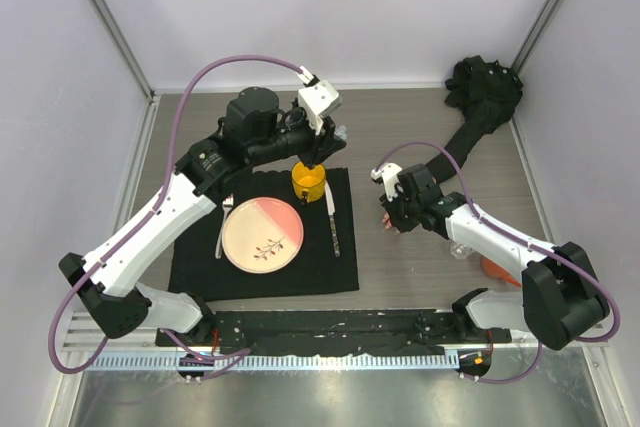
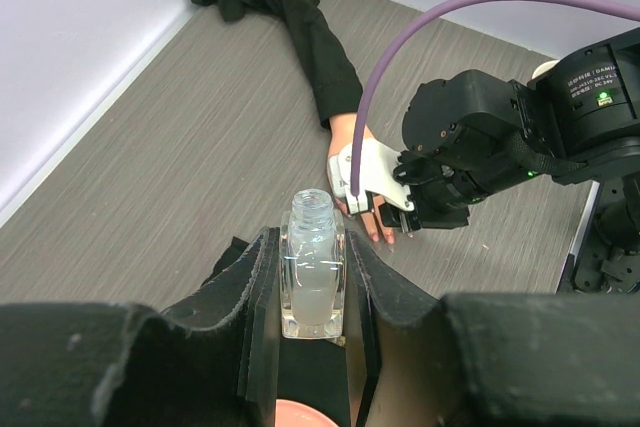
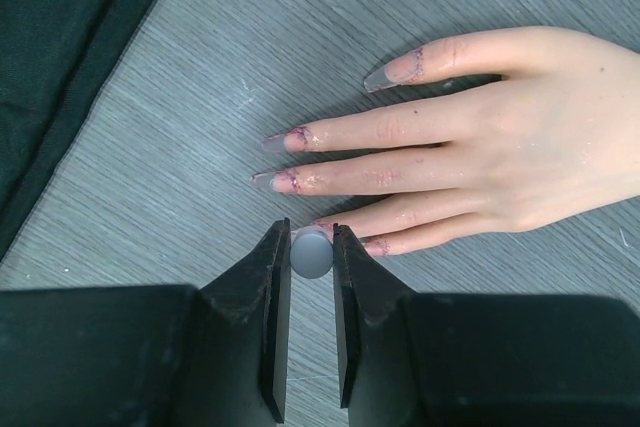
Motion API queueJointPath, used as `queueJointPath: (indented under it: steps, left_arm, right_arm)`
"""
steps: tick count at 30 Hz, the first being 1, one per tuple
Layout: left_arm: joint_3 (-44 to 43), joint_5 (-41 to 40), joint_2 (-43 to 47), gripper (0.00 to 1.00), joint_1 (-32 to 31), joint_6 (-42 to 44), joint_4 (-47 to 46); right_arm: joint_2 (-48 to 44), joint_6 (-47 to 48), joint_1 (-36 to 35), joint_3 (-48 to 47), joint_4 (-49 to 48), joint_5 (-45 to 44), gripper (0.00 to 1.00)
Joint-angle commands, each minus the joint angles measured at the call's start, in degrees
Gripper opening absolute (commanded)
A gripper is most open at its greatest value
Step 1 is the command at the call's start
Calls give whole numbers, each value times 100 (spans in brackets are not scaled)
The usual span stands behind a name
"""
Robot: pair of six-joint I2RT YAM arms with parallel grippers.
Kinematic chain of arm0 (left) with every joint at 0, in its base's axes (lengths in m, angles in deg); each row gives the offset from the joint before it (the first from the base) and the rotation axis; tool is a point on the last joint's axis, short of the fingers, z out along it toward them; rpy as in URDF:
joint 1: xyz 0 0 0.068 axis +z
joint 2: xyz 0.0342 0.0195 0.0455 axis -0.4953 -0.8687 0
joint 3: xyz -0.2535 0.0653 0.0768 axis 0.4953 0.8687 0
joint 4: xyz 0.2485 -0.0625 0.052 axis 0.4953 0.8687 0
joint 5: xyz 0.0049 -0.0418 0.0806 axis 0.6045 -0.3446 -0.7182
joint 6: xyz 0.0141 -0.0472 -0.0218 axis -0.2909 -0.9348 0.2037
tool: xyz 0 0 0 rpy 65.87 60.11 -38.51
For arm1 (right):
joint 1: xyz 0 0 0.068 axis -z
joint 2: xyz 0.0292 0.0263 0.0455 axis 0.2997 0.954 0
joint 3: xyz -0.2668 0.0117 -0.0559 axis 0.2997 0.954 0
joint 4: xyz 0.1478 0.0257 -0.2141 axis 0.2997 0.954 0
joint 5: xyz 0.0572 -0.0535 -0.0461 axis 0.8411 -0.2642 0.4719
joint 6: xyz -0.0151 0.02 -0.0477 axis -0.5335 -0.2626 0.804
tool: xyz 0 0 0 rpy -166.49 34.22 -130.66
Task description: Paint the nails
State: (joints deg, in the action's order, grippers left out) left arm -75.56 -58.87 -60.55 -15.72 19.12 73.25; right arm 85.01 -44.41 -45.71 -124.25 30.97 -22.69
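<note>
The nails [image 3: 272,141] of the mannequin hand [image 3: 520,137], which lies flat on the bench [image 3: 180,97] with fingers spread, carry patchy purplish smears at the tips of the three fingers beyond the right gripper [image 3: 311,237]. The two nearest fingertips sit right beside its jaws, their nails partly visible in the wrist view. Those jaws are clenched narrowly on a small round grey cap [image 3: 311,253], apparently the top of a polish brush; the bristles below it cannot be seen, nor whether they touch a nail. The work appears to be mid-stroke on the fingers beside the jaws. The next move would call for a short, light draw along that nail, keeping the brush off the skin, then a shift outward to the fingers ahead of the jaws. Well off to the side, the left gripper [image 2: 312,242] has its jaws pressed against both flat sides of a clear bottle [image 2: 312,277], held upright with its neck open, ready for a dip. A black sleeve [image 2: 315,47] trails from the wrist toward the far corner.
</note>
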Motion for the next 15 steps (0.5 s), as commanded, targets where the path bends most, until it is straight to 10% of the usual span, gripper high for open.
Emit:
queueJointPath:
  steps: [1,15]
  left_arm:
    - [-18,4,215,0,-21,128,-233]
    - [34,4,259,0,-21,137,-242]
  right_arm:
    - [0,-43,32,-79,-267,-128,1]
    - [35,10,32,-106,-328,-348,1]
